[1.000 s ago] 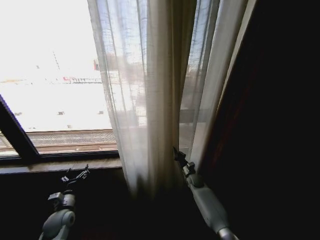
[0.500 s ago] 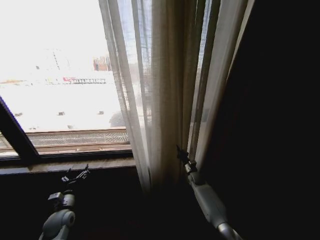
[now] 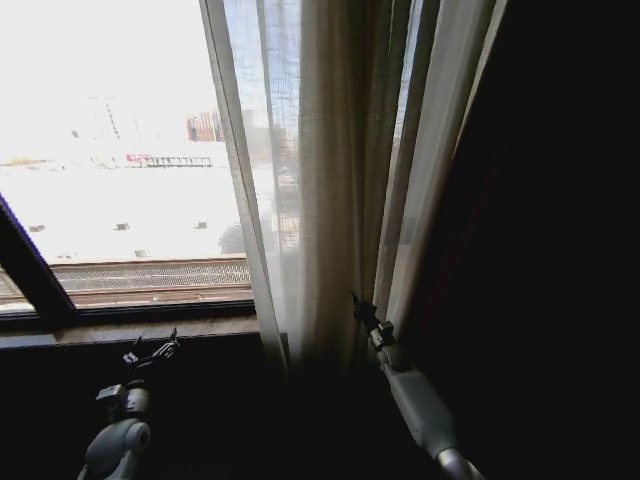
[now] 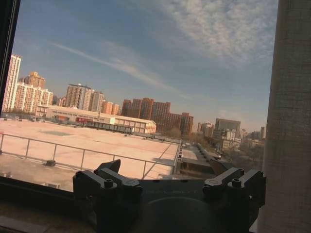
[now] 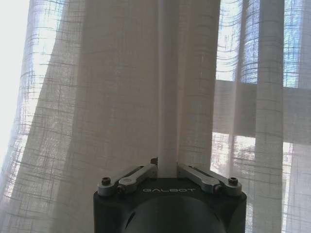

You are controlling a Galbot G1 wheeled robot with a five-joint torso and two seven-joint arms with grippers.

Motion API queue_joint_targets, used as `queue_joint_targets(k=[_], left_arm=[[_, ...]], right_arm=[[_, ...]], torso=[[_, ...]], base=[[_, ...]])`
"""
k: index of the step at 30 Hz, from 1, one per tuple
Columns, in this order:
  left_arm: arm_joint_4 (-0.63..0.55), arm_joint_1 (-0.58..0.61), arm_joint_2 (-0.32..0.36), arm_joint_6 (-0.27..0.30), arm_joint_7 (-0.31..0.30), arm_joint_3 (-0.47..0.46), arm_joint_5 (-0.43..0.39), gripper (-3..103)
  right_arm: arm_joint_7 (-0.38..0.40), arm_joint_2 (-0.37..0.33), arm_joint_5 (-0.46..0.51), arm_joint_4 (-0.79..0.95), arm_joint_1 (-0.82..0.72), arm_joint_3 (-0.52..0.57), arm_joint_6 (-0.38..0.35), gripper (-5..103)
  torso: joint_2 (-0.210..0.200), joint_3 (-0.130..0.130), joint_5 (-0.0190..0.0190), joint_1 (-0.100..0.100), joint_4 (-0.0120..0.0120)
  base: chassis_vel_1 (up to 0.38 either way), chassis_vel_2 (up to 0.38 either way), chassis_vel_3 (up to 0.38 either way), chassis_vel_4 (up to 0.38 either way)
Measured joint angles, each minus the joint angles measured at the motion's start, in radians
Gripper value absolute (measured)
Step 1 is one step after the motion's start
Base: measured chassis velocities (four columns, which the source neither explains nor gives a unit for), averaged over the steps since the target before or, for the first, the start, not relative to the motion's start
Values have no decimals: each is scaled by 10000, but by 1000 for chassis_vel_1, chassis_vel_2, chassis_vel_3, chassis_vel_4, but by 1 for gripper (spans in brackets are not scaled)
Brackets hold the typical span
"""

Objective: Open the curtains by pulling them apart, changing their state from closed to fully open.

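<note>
curtains, pleat pinched by right gripper

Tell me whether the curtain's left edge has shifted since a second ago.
Yes. Against the unmoved black window frame bar, the curtain has bunched toward the robot's right, with the right gripper pinching a fold.

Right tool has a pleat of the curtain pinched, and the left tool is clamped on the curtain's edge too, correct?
Not quite. The right tool does pinch a pleat of the curtains, but the left tool holds nothing: the left wrist view shows its fingers spread open, facing bare window glass beside the fabric.
</note>
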Motion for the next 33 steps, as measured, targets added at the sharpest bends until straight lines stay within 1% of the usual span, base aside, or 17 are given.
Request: queue_joint_targets(k=[4,6,7,10,11,13,15,16,18,20,23,28,30,32,33], left_arm=[[0,0,-1,0,0,1,0,100],[-1,0,-1,0,1,2,0,100],[-1,0,-2,0,3,3,0,100],[-1,0,-2,-1,5,3,0,100],[-1,0,-2,-1,4,4,0,100],[0,0,-1,0,2,2,0,100],[0,0,-1,-1,1,-1,0,100],[0,0,-1,-1,-1,-3,0,100],[0,0,-1,0,-1,-4,0,100],[0,0,-1,0,-1,-4,0,100],[0,0,-1,0,-1,-3,0,100],[0,0,-1,0,0,0,0,100],[0,0,-1,-1,0,0,0,100],[0,0,-1,0,0,-1,0,100],[0,0,-1,0,-1,0,0,100]], right_arm=[[73,2,-17,38,-4,-31,142,0],[70,14,-6,38,5,-40,224,0],[65,32,-2,37,14,-37,290,0],[53,68,-15,26,26,-38,365,0],[51,93,-27,21,33,-41,385,0],[39,144,-103,-6,46,-50,400,0],[23,145,-159,-7,47,-51,380,0],[-5,144,-188,-6,46,-51,354,0],[-51,129,-342,-13,39,-40,257,0],[-36,127,-377,-25,39,-25,228,0],[213,66,-564,-107,64,30,40,0],[512,-73,-618,-296,173,76,-88,0],[698,-166,-914,-353,232,142,-292,0],[781,-192,-1010,-380,253,168,-362,0],[1010,-248,-1196,-432,303,239,-547,0]], torso=[[0,0,0,0,-2],[0,0,9,0,-7],[0,1,7,0,-10],[0,0,6,1,-9],[0,0,3,0,-7],[0,0,-5,0,6],[0,0,-6,0,7],[0,0,-5,0,9],[0,0,-2,0,2],[1,0,-3,0,1],[0,0,4,-1,-2],[1,-1,-1,-2,-2],[1,-1,1,0,-1],[0,0,1,0,-1],[0,0,2,3,-1]], base=[[-187,-144,162,161],[-135,-88,122,117],[-83,-56,42,57],[-44,-77,33,47],[0,0,0,0],[0,0,0,0],[62,57,-47,-27],[62,57,-25,-34],[0,0,0,0],[0,0,0,0],[-20,-10,7,10],[-90,-41,68,19],[-71,-3,94,-5],[-72,16,87,-5],[-73,4,57,-6]])
